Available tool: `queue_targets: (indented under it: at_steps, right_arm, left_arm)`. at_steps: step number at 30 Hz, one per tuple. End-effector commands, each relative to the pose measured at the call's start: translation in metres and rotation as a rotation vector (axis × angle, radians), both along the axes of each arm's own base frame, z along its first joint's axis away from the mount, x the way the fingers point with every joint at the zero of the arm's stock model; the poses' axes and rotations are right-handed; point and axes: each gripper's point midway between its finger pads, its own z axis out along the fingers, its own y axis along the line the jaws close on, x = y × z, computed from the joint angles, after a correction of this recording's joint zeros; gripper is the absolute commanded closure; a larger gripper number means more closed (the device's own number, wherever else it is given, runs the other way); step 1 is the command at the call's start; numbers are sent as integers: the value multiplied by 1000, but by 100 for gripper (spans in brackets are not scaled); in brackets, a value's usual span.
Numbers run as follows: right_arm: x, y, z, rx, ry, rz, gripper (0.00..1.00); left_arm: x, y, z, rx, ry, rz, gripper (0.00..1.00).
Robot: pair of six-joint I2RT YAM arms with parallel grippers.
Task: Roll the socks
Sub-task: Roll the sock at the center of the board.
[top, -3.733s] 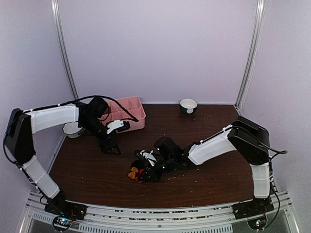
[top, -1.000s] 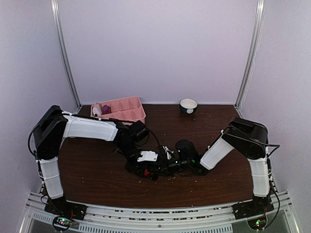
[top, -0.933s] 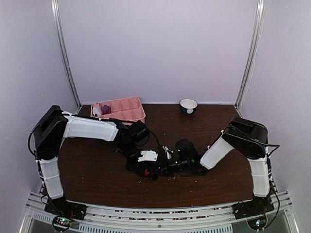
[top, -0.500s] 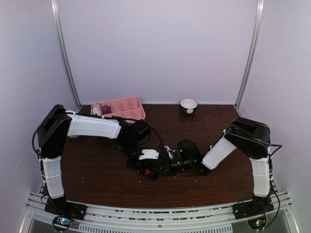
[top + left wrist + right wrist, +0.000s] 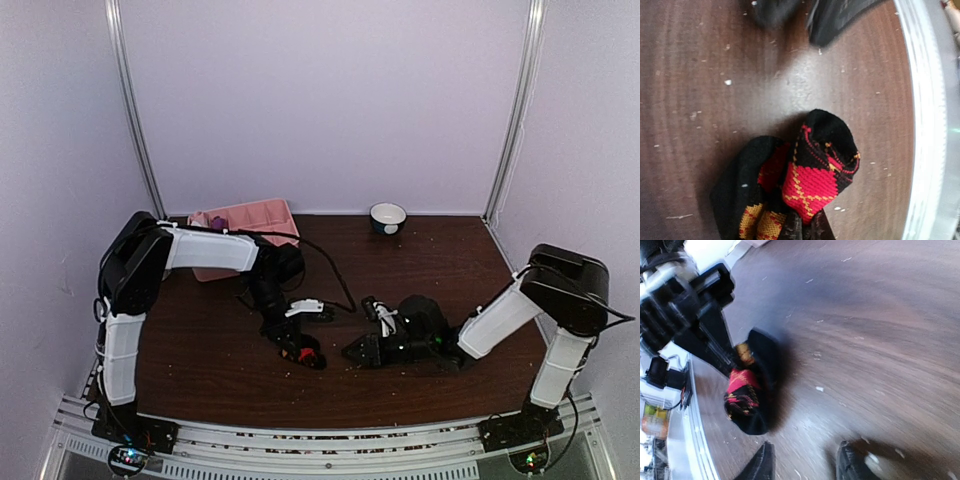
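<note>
Change since half second ago: right gripper (image 5: 805,464) backed off rightward. Then it met left gripper (image 5: 802,231) at argyle sock (image 5: 812,175); now well apart from both, fingers spread, nothing between them. Left gripper alone holds sock, fingertips pinched tight on fabric. Sock bunched, black with red and yellow diamonds, down at table (image 5: 430,270), front-centre. Left arm swung further inward since then, now covering part of pink compartment tray (image 5: 255,212) at far left. Bowl (image 5: 388,217) at far edge, unmoved.
</note>
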Motion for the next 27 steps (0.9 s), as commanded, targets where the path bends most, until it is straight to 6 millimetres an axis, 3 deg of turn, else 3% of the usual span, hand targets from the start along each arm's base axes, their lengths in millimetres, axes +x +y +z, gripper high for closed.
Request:
queue_targets:
  at_steps: [1,2,5,7,8,10,11,13,14,18,21,27]
  right_arm:
    - [20,-30,21,-178,-257,-126,6]
    - [22,-38,23,-256,-307,-154,1]
    - [34,-68,37,-429,-428,-285,0]
    - [47,-99,45,-508,-438,-467,0]
    - [51,-117,48,-524,-414,-577,0]
    - [49,-128,47,-360,-333,-633,0]
    - [54,-124,68,-150,-329,-659,0]
    - [35,-108,89,35,-417,-528,0]
    - [24,-97,91,24,-481,-455,0]
    - [-15,-30,65,-222,-617,-42,0]
    - [-50,1,48,-232,-664,196,0]
    - [-88,52,57,-231,-832,407,0]
  left_arm:
    - [-41,36,-37,197,235,-16,99]
    - [-42,36,-39,199,253,-11,99]
    - [-45,34,-37,181,333,8,100]
    - [-50,34,-36,182,384,-3,100]
    - [-51,34,-36,184,395,-5,100]
    - [-51,33,-36,182,398,-7,100]
    - [-51,33,-36,180,395,-7,100]
    - [-48,32,-39,185,382,2,100]
    - [-47,32,-41,191,375,5,100]
    - [-38,36,-54,240,321,23,100]
    - [-30,38,-62,269,266,43,100]
    - [-21,41,-70,299,209,57,100]
